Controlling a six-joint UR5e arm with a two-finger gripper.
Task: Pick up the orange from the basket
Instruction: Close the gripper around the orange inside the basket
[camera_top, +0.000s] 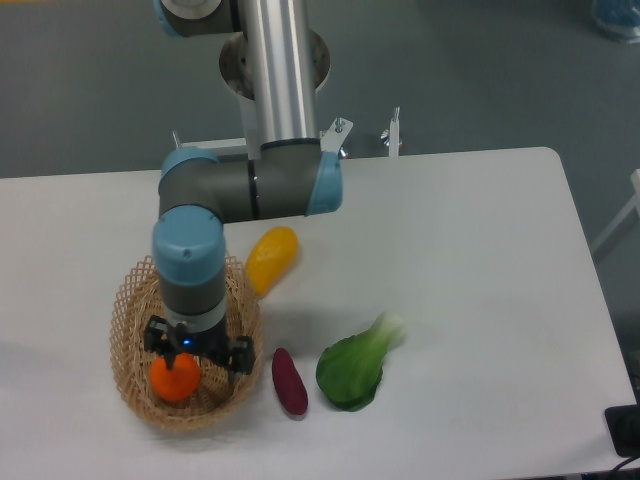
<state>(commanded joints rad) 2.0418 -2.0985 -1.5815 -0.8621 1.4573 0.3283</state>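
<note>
The small round orange (173, 381) lies in the near part of the oval wicker basket (128, 313) at the table's left front. My gripper (196, 358) hangs over the basket, just above and slightly right of the orange, and hides the orange's top. Its dark fingers (240, 354) stand spread apart, open and holding nothing.
A yellow-orange elongated fruit (271, 258) lies just right of the basket's far end. A purple eggplant-like vegetable (290, 381) lies by the basket's right rim. A green bok choy (356, 364) lies further right. The arm's base stands at the table's far edge.
</note>
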